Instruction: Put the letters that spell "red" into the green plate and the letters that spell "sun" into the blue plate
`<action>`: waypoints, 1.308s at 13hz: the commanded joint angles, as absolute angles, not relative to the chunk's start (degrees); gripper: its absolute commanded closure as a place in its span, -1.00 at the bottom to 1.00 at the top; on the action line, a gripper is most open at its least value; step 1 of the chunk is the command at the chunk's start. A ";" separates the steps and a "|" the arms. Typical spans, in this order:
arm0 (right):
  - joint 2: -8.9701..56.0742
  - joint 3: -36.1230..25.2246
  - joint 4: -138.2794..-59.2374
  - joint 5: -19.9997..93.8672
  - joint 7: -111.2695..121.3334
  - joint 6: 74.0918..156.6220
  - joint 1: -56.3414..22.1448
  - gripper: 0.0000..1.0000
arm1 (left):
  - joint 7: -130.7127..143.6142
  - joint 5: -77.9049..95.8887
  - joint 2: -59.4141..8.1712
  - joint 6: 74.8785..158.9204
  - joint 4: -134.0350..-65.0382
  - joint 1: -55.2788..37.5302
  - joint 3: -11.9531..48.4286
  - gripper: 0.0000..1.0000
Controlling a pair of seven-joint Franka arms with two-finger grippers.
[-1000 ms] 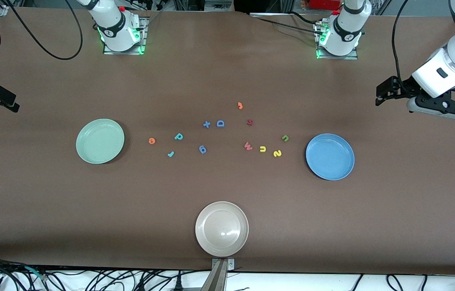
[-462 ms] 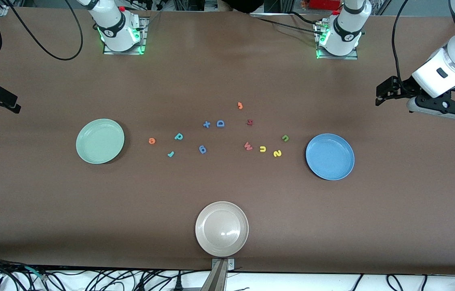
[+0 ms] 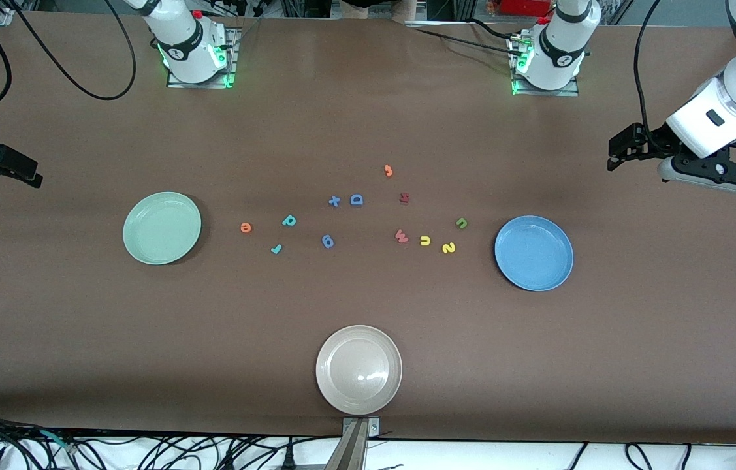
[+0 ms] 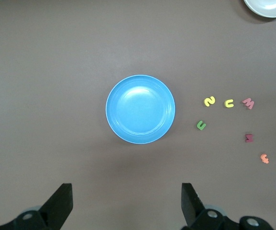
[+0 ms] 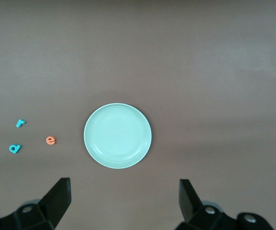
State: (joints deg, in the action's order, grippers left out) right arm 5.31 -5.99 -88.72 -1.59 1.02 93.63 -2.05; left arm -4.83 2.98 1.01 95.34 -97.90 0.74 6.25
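A: Which characters do we read on the table [image 3: 368, 300]?

B: Toward the right arm's end we read an orange "e" [image 3: 245, 227], a teal "d" [image 3: 288, 220] and a teal "r" [image 3: 276, 249], all lying near the green plate [image 3: 162, 228]. Toward the left arm's end we read a yellow "u" [image 3: 425, 241], a yellow "2" [image 3: 448, 247] and an olive "n" [image 3: 462, 223], near the blue plate [image 3: 533, 253]. Between the groups we read a blue "D" [image 3: 356, 200], a red "W" [image 3: 401, 236] and an orange "J" [image 3: 388, 171]. A beige plate [image 3: 358, 369] sits nearest the front camera.

A: And the grippers?

B: We see the left gripper [image 4: 127, 203] spread wide, holding nothing, over bare table by the blue plate. The right gripper [image 5: 124, 201] is likewise wide and unloaded, over bare table by the green plate.
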 commanded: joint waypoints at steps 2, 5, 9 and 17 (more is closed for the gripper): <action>4.66 -5.71 -88.68 -1.23 0.62 92.81 -1.85 -0.99 | -5.01 1.76 0.26 95.10 -96.42 1.05 6.68 -1.00; 4.48 -5.71 -89.03 -1.23 0.53 92.99 -1.85 -0.99 | -4.75 1.76 0.26 95.10 -96.50 1.05 6.68 -1.00; 4.04 -5.71 -90.08 -1.23 0.44 93.34 -1.85 -0.99 | -4.92 1.76 -0.17 95.10 -96.68 0.44 6.86 -1.00; 3.96 -5.71 -90.09 -1.41 0.44 93.34 -1.85 -0.99 | -4.92 1.76 -0.26 94.92 -96.59 0.35 6.94 -1.00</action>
